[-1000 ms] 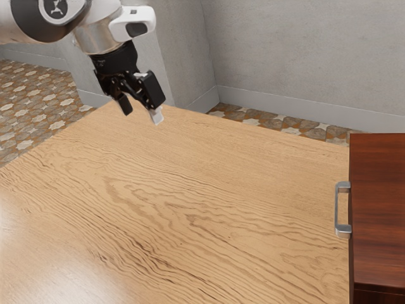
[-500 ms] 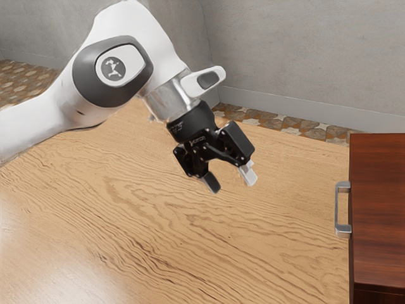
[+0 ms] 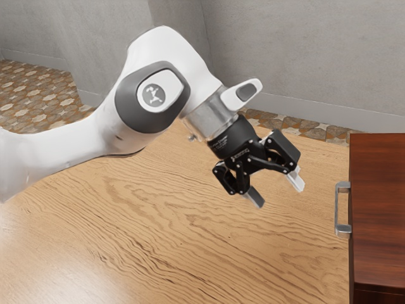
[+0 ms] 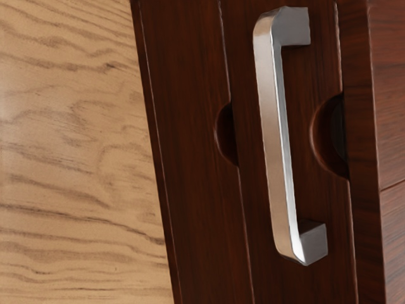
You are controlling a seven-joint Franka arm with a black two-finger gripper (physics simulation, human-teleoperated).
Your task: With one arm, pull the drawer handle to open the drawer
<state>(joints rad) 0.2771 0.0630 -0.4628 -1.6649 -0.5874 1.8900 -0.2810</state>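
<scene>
1. Gripper (image 3: 276,192): it hangs above the table at the end of the white arm (image 3: 152,95), which comes in from the exterior view's left. Its two fingers stand spread apart with nothing between them, and their tips point toward the exterior view's right.
2. Table (image 3: 126,209): a wide top of pale wood grain lies under the arm and the gripper. It runs as far as the cabinet.
3. Cabinet (image 3: 380,190): a dark reddish-brown box stands at the exterior view's right edge. The face that carries the handle is turned toward the gripper.
4. Drawer (image 4: 297,285): in the wrist view its front is the strip of dark wood behind the handle. A thin seam runs down each side of it, and each seam has a half-round notch cut into it. The front looks flush with the wood around it, so I judge the drawer is not yet pulled out.
5. Handle (image 3: 342,209): a slim grey metal bar with a short leg at each end stands off the drawer front. It lies toward the exterior view's right of the gripper and a little lower, near it but not touching.
6. The handle's (image 4: 276,133) long axis runs along the cabinet face, across the line of the gripper's approach. The wrist camera looks almost straight at it. By my reading, the fingers need to go on toward the face, straddle the bar at its middle, close, and then pull back toward the exterior view's left.
</scene>
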